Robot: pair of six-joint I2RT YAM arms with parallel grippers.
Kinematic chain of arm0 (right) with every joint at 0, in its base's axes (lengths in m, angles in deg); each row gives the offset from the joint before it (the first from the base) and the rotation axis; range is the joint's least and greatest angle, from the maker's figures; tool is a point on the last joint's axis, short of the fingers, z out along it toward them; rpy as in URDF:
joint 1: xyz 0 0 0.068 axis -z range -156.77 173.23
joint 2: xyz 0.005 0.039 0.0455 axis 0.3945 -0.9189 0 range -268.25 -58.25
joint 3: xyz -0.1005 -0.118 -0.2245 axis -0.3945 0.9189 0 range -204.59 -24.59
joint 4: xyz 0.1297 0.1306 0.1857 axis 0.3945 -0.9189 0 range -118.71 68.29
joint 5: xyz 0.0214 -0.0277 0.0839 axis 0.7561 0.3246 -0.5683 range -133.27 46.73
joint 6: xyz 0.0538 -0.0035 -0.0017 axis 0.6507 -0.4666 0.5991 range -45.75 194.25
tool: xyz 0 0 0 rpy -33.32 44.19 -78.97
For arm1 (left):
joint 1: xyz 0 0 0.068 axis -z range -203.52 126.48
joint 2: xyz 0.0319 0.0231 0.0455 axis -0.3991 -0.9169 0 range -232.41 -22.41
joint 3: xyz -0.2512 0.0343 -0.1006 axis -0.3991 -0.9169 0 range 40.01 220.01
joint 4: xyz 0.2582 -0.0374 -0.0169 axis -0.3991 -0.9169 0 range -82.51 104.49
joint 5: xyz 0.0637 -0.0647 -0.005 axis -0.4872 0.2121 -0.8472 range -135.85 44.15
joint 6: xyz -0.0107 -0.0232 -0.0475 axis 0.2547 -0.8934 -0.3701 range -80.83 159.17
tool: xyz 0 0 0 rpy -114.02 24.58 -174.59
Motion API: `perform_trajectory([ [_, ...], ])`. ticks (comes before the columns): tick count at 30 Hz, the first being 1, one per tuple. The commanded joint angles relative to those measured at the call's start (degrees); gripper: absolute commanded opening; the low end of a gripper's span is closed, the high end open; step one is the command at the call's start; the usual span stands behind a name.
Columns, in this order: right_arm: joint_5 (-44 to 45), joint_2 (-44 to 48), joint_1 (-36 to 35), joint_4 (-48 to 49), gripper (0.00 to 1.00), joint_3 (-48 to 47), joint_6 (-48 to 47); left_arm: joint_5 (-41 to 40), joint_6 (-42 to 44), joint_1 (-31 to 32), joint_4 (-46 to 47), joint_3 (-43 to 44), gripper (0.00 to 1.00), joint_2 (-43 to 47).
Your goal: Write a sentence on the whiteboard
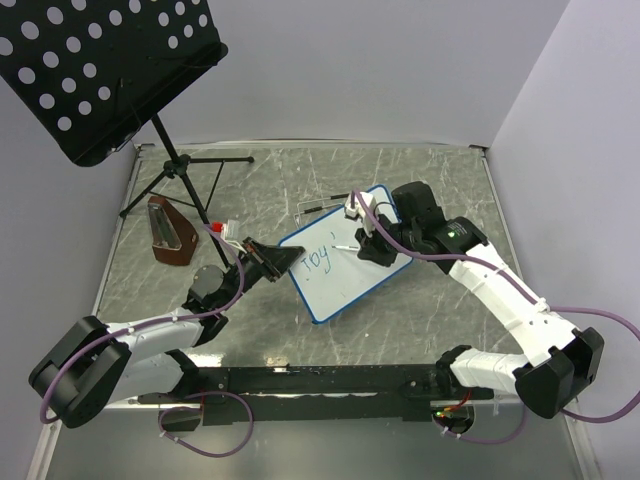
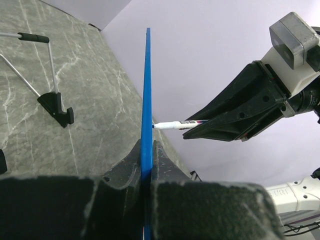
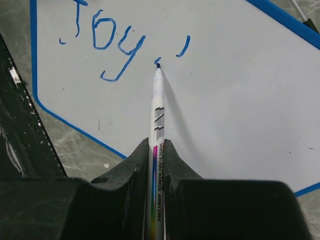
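- The left gripper (image 2: 146, 150) is closed tight on the left edge of the whiteboard (image 1: 340, 285), pinching the blue frame. I judge this steadies the board so it cannot slide under the pen.
- The board is over mid-table (image 1: 420, 320) between the two arms, turned corner-on, where both can reach it. It is held up well clear of the table.
- The right gripper (image 3: 157, 150) is clamped on a marker (image 3: 157, 100), with the tip well out beyond the fingers. This leaves the writing open to the wrist view.
- The tip touches the white face just right of the word "Toy", beside a short stroke. The sentence (image 3: 105, 45) looks barely begun: "Toy" and an apostrophe done, the next letter starting.
- A music stand (image 1: 100, 70) stands well apart at the far left, out of the arms' way.
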Motion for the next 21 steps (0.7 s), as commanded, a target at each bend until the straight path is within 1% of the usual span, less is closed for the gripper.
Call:
perform_trajectory([
  [1,5.5,0.5,-0.2,2.7,0.0,-1.0,2.0,0.5,-2.2,0.1,10.7,2.3,0.01,1.4],
  [9,5.8,0.6,-0.1,2.8,0.0,-1.2,2.7,0.2,-2.1,0.0,10.7,1.9,0.01,1.6],
  [15,1.0,0.4,-0.1,-1.6,0.0,-1.2,-1.6,0.2,-2.1,0.0,10.7,1.9,0.01,1.7],
  [21,0.3,1.0,-0.1,-4.0,0.0,-1.2,-4.1,0.2,-2.2,-0.1,10.7,1.8,0.01,1.7],
])
